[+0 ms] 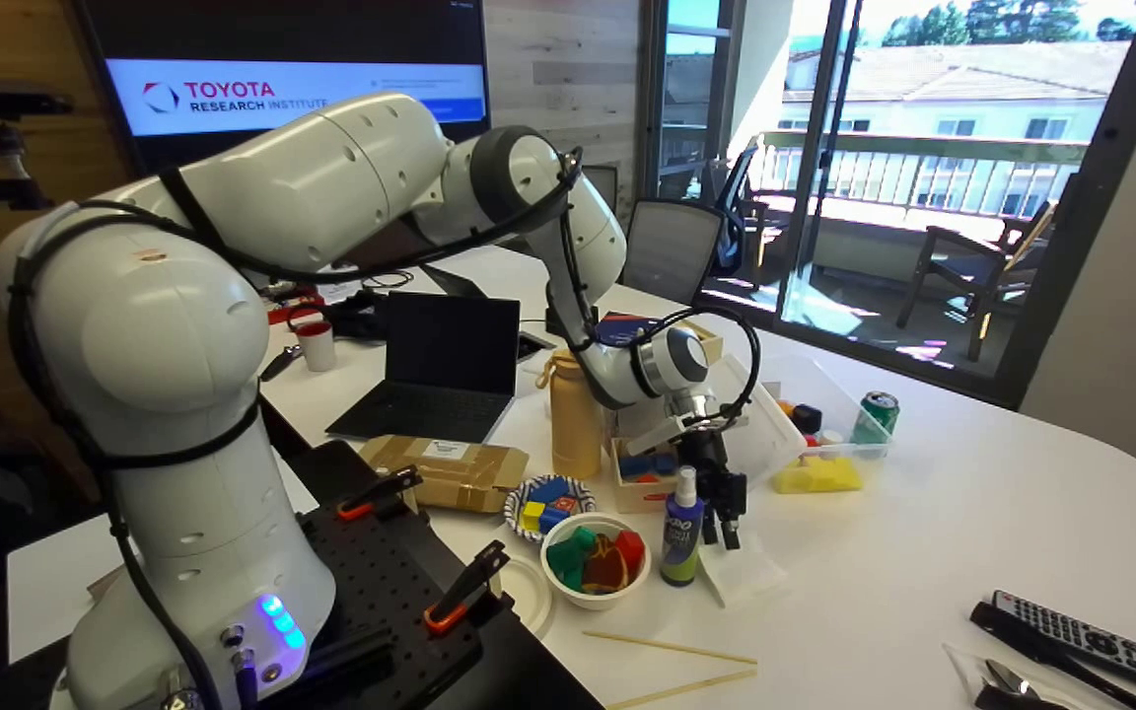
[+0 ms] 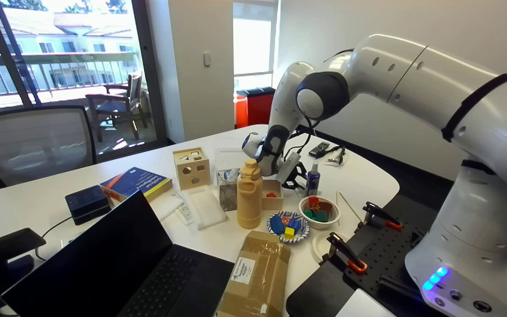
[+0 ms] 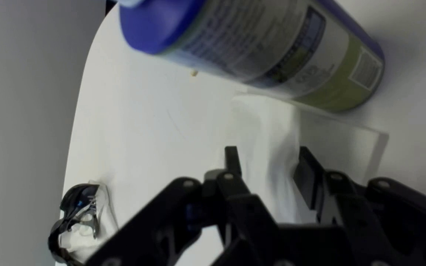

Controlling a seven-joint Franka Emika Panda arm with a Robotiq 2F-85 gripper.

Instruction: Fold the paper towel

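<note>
The white paper towel (image 1: 750, 580) lies on the white table. In the wrist view, the paper towel (image 3: 268, 118) has a raised fold or crease running between the fingers, with a flat, straight-edged part to the right. My gripper (image 1: 721, 544) points down over the far part of the towel, close to the table. In the wrist view, the gripper (image 3: 267, 149) has its fingers apart, one on each side of the raised fold. The right finger is close to the fold; whether it touches it I cannot tell. In an exterior view, the gripper (image 2: 296, 182) hides the towel.
A purple and green spray bottle (image 1: 681, 537) stands upright right beside the towel and gripper. A white bowl (image 1: 554, 589) of blocks, a patterned bowl (image 1: 512, 513), a wooden box (image 1: 642, 500) and a tan bottle (image 2: 250, 198) are nearby. Chopsticks (image 1: 672, 646) lie in front.
</note>
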